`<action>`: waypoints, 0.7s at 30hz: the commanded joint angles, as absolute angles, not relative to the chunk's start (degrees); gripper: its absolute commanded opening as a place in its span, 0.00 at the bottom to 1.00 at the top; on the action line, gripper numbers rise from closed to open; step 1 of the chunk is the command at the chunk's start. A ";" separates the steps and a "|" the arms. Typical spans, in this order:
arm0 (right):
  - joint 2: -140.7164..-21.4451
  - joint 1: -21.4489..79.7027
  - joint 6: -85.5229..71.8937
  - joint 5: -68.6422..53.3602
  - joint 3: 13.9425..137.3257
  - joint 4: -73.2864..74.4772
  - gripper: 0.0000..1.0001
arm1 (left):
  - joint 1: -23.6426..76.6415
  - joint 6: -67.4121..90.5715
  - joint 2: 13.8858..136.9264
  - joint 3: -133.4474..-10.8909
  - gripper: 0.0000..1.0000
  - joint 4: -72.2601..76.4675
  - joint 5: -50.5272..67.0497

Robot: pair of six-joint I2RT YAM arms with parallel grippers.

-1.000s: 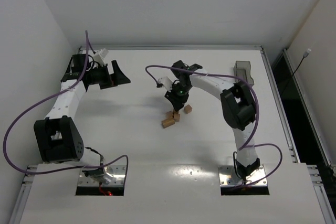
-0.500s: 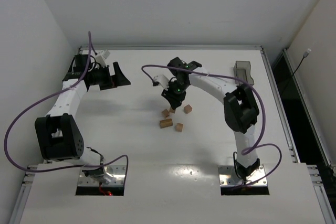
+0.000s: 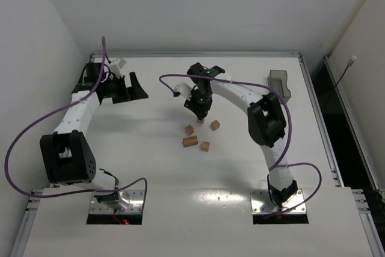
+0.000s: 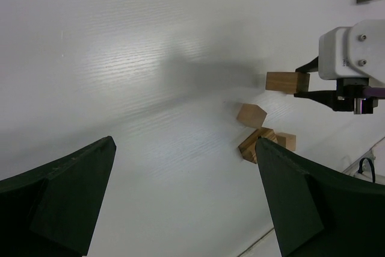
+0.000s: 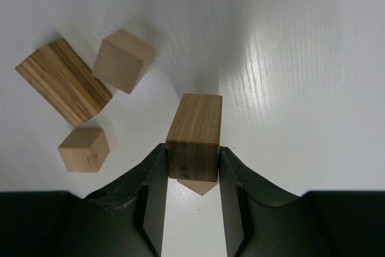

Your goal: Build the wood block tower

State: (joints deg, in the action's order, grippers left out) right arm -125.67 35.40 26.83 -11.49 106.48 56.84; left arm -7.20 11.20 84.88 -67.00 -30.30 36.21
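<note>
My right gripper [image 3: 200, 111] [image 5: 192, 151] is shut on a light-brown wood block [image 5: 194, 129] and holds it above the table. The held block also shows in the left wrist view [image 4: 287, 82]. Another cube [image 5: 200, 186] peeks out beneath it. On the table lie a long block [image 3: 190, 141] [image 5: 63, 88] and loose cubes [image 3: 189, 129] [image 3: 215, 125] [image 3: 206, 145]. No stacked tower is in view. My left gripper [image 3: 136, 88] [image 4: 192, 209] is open and empty at the far left, well away from the blocks.
A dark translucent bin [image 3: 280, 82] stands at the back right of the table. The table's raised rim [image 3: 198, 55] runs along the far edge. Purple cables loop from both arms.
My right gripper has moved only a little with the block in it. The cluster of blocks has spread, and one cube now lies to the right of the long block.
</note>
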 commanded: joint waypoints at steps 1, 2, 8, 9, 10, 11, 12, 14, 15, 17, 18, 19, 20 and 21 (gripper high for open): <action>-125.33 35.33 28.30 -10.37 107.75 58.89 0.00 | -6.86 11.16 83.76 -67.76 1.00 -29.00 36.04; -125.33 35.33 28.82 -10.37 107.14 58.89 0.00 | -6.86 11.16 83.76 -67.76 1.00 -29.00 36.04; -125.33 35.33 30.59 -12.22 105.39 57.83 0.00 | -6.86 11.16 84.29 -68.29 1.00 -29.00 36.56; -125.33 35.33 30.59 -12.22 105.38 57.83 0.00 | -6.86 11.16 84.29 -68.29 1.00 -29.00 36.56; -125.33 35.33 31.20 -12.22 104.86 57.22 0.00 | -6.86 11.16 84.29 -68.29 1.00 -29.00 36.56; -124.81 35.33 31.90 -12.22 104.16 56.69 0.00 | -6.86 11.16 84.29 -68.29 1.00 -29.00 36.56; -124.80 35.33 31.90 -12.22 104.15 56.69 0.00 | -6.86 11.16 84.81 -68.29 1.00 -29.00 36.56; -124.80 35.33 33.22 -12.74 102.75 55.46 0.00 | -6.86 11.16 84.81 -68.29 1.00 -29.00 36.56; -124.20 35.33 33.22 -12.74 102.22 55.46 0.00 | -6.86 11.16 84.81 -68.29 1.00 -29.00 36.56; -124.19 35.33 34.36 -13.27 101.61 54.23 0.00 | -6.86 11.16 84.81 -68.29 1.00 -29.00 36.56; -124.19 35.33 34.37 -13.79 101.60 54.23 0.00 | -6.86 11.16 84.81 -68.29 1.00 -29.00 36.56; -124.19 35.33 35.24 -13.80 101.60 54.23 0.00 | -6.86 11.16 84.81 -68.29 1.00 -29.00 36.56; -124.19 35.33 35.77 -13.80 101.60 54.23 0.00 | -6.86 11.16 84.81 -68.29 1.00 -29.00 36.56; -124.19 35.33 35.77 -14.32 101.60 54.23 0.01 | -6.86 11.16 84.81 -68.29 1.00 -29.00 37.17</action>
